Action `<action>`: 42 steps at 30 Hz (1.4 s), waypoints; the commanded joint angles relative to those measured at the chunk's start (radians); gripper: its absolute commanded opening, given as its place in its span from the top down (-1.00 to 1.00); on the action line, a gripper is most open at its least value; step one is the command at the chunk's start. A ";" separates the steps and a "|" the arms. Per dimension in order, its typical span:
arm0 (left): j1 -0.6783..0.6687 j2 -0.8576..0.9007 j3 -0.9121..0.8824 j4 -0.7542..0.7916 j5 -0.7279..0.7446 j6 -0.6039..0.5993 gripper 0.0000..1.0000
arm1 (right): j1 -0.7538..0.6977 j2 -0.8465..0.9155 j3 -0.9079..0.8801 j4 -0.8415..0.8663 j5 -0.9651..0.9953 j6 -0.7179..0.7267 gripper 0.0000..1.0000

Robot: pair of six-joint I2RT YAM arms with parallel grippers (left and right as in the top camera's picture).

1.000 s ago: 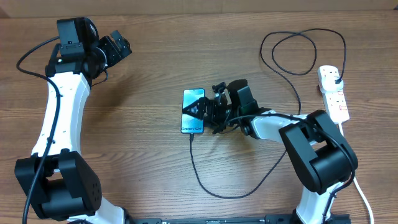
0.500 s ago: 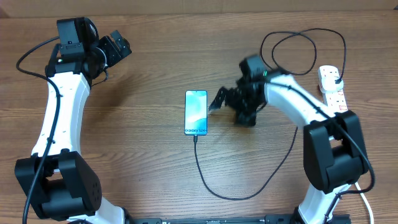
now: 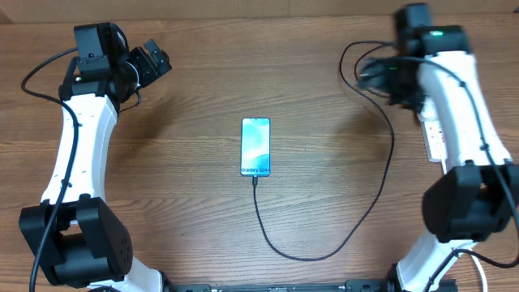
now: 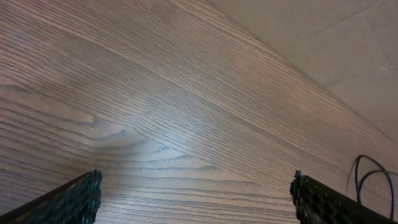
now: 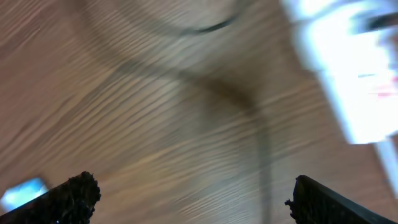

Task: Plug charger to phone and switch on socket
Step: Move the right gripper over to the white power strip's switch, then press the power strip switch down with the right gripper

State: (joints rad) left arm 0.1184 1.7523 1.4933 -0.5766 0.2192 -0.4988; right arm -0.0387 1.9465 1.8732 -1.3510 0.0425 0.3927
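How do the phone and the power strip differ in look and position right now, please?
The phone is dark-edged with a lit blue screen; the power strip is white. The phone lies mid-table in full view; the power strip sits near the right edge, largely hidden by the right arm. Both are flat and elongated.
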 commanded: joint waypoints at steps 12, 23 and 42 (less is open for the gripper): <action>-0.001 -0.006 0.014 0.001 -0.010 0.005 -0.98 | -0.450 -0.005 -0.143 0.117 0.062 -0.008 -1.00; -0.001 -0.006 0.014 0.001 -0.010 0.005 -1.00 | -0.539 -0.005 -0.290 0.362 0.016 -0.001 -1.00; -0.001 -0.006 0.014 0.001 -0.010 0.005 -1.00 | -0.516 -0.003 -0.447 0.560 -0.050 -0.058 -1.00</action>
State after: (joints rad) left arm 0.1184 1.7523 1.4933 -0.5766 0.2192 -0.4988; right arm -0.5732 1.9465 1.4555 -0.8181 0.0399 0.3805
